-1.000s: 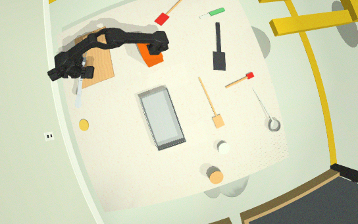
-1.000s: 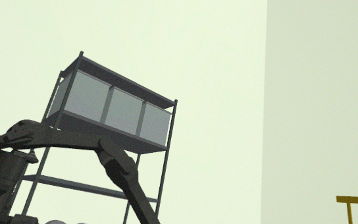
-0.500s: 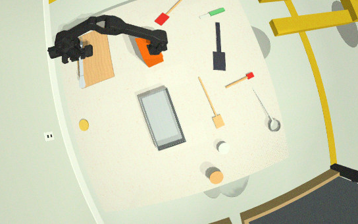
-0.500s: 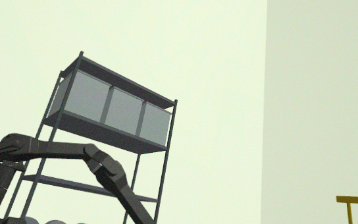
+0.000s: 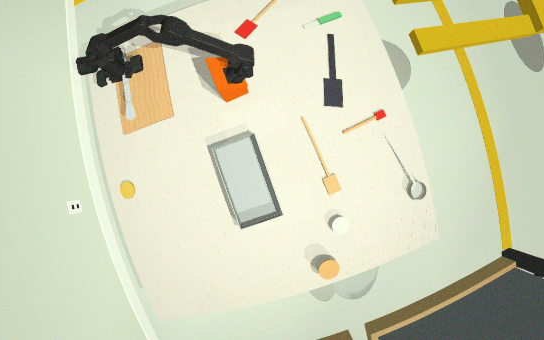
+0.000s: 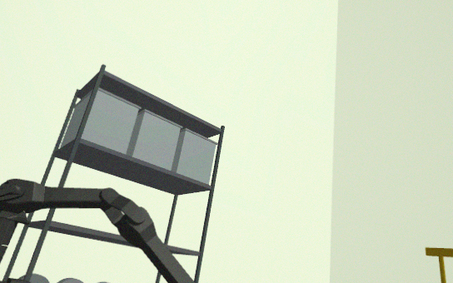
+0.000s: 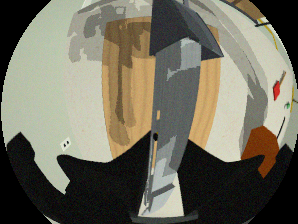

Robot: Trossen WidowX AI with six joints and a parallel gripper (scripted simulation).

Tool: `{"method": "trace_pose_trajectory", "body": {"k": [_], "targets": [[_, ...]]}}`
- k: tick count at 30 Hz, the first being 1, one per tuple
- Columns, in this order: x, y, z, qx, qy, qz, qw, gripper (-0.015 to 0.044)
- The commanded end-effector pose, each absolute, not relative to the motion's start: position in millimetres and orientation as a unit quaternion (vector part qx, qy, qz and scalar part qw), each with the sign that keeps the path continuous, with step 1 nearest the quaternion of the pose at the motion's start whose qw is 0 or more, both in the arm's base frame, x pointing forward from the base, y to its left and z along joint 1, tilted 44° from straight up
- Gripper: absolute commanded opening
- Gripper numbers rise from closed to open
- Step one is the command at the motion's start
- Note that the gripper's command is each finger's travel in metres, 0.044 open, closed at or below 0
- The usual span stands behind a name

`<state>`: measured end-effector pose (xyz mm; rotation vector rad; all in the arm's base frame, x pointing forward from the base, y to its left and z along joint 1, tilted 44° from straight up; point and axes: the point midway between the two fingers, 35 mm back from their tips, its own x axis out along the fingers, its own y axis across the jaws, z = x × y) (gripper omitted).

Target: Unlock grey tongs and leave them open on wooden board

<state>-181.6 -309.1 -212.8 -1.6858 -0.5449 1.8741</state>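
From above, one camera faces the desk [image 5: 195, 250]; another looks up at shelving [image 6: 150, 172]; the close wrist view shares the wooden board [image 5: 152, 95] [image 7: 210, 107].

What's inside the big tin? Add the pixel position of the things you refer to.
Looking down into the tin [image 5: 268, 175], I see its pale bottom and some shadow, but no tongs. What's underneath is covered by the tin, so I can't tell.
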Motion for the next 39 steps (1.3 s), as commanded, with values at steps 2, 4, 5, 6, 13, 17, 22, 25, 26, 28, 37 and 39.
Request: {"method": "trace_pose_trajectory", "body": {"k": [2,4,5,6,13,17,22,25,26,28,37,39], "targets": [[-181,-311,-212,-0.613,-0.213,0.711,0.272,-0.015],[-181,-310,-211,-0.59,-0.227,0.726,0.269,-0.015],[-180,-310,-210,-0.576,-0.234,0.736,0.267,-0.015],[-179,-311,-209,-0.561,-0.243,0.746,0.264,-0.015],[-174,-317,-199,-0.444,-0.293,0.815,0.23,-0.015],[-170,-324,-191,-0.374,-0.315,0.849,0.202,-0.015],[-162,-337,-180,-0.284,-0.333,0.885,0.157,-0.015],[-155,-346,-173,-0.23,-0.34,0.903,0.125,-0.015],[-153,-349,-170,-0.212,-0.342,0.909,0.114,-0.015],[-147,-356,-165,-0.175,-0.344,0.918,0.09,-0.015],[-142,-361,-161,-0.149,-0.344,0.924,0.072,-0.015],[-142,-361,-161,-0.149,-0.344,0.924,0.072,-0.015]]}}
